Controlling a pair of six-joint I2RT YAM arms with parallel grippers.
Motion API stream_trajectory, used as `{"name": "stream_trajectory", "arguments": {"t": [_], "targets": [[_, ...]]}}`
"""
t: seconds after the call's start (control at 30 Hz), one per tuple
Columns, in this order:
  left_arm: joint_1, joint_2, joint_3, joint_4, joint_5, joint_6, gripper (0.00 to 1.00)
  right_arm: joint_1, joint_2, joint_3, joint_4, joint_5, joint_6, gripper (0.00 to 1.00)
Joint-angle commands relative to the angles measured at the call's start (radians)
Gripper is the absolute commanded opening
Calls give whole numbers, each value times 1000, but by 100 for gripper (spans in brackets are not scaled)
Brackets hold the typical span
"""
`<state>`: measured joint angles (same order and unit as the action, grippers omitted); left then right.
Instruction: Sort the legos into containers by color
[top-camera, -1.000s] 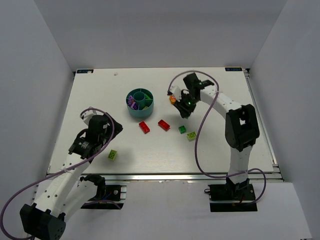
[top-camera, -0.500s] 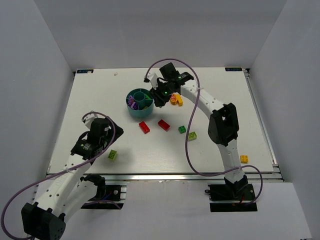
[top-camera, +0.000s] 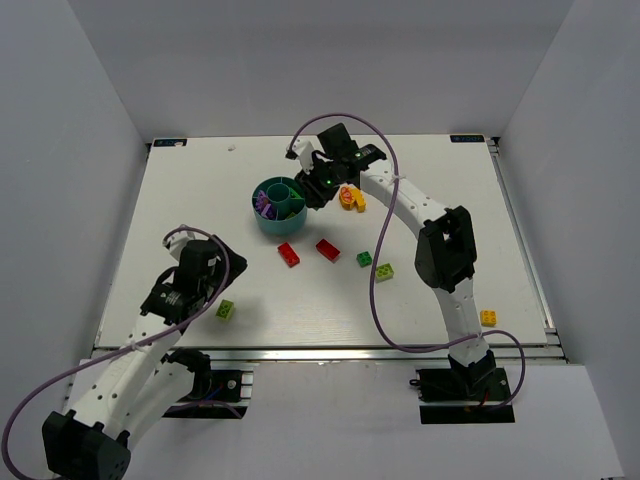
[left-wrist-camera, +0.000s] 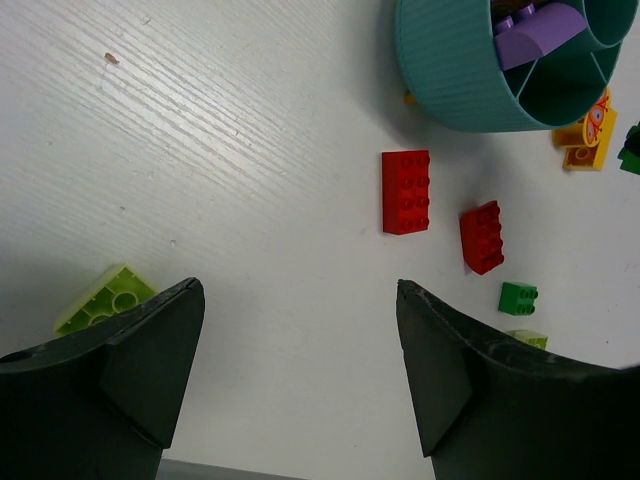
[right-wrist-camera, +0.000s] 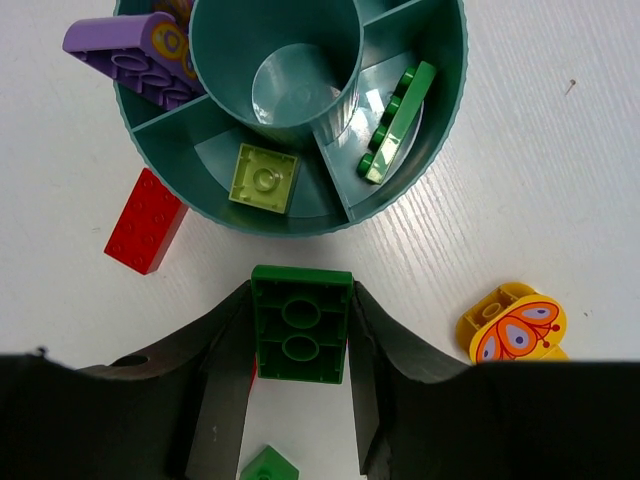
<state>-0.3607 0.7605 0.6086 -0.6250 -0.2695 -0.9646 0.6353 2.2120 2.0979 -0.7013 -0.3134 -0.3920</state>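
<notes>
My right gripper (right-wrist-camera: 300, 345) pinches a small dark green plastic brick (right-wrist-camera: 300, 315) by its two long flat sides, just outside the rim of the round teal plastic bowl (right-wrist-camera: 420, 170), near the part that has a dark green piece (right-wrist-camera: 395, 125) in it. I think the brick is light, hard and a bit slippery, so those flat sides are the best place to hold it. My left gripper (left-wrist-camera: 297, 290) is wide open and holds nothing.

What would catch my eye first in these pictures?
The right pincer grips a dark green brick just outside the teal bowl, whose compartments already hold sorted bricks. Two red bricks lie close by the bowl. The left pincer hangs open near a lone lime brick.
</notes>
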Motion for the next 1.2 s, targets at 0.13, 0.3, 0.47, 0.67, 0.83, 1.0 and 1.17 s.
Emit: {"name": "stream_trajectory", "arguments": {"t": [0.13,0.3,0.47,0.67,0.83,1.0,1.17], "targets": [[8,-44,-15,-19,-4,-13,87,4,-21,4,62,4,30,0],[8,-58,-24,-22,-4,-20,87,4,-32,-6,72,0,30,0],[8,-59,-27,-24,-5,-22,87,4,-34,-7,74,-6,27,0],[8,-56,-26,-22,-7,-20,87,4,-35,-7,80,-10,30,0],[8,-47,-24,-18,-7,-17,87,4,-40,-7,85,-12,30,0],[8,-46,-24,-19,-7,-16,88,4,-40,-7,86,-13,31,0],[6,-49,-26,-21,-7,-16,87,3,-41,-7,83,-13,33,0]]}}
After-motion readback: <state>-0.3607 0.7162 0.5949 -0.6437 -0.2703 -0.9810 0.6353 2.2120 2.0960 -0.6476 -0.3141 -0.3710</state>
